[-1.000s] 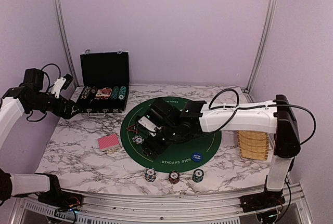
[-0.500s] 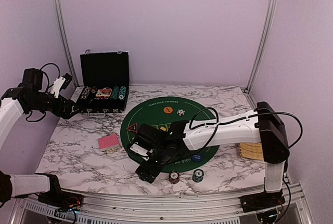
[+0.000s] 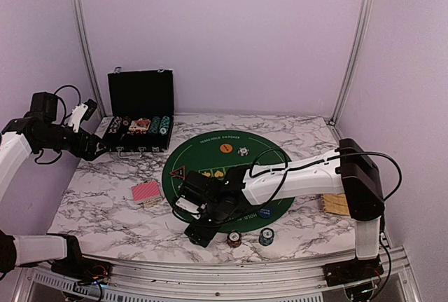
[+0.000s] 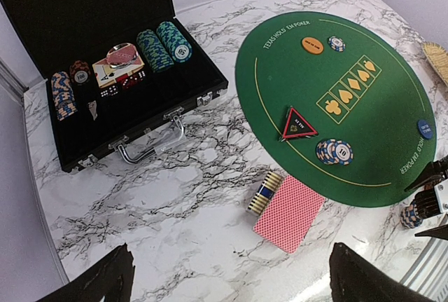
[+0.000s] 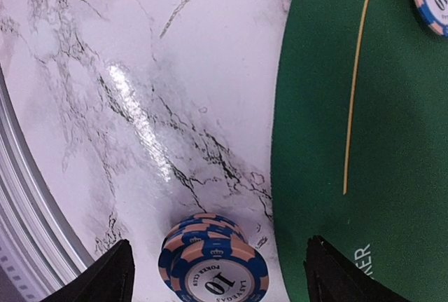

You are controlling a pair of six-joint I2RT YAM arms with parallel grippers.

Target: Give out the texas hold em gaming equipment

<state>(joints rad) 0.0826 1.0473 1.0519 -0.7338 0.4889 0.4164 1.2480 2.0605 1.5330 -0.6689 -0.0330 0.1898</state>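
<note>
Marbled counter [image 3: 105, 211], green poker mat [image 3: 210, 149], lilac walls [image 3: 224, 36]; left end effector [image 4: 231, 263] and right end effector [image 5: 217, 246] both released.

An open black case [image 3: 140, 99] stands at the marble table's [image 3: 105, 207] far left. A round green mat [image 3: 269, 149] lies mid-table; a wicker basket [image 3: 334, 206] sits at the right edge.

Chip case [image 3: 140, 131] behind-left of mat [image 3: 269, 160], card deck [image 3: 145, 192] left of mat, chip stacks [image 3: 266, 236] before it
</note>
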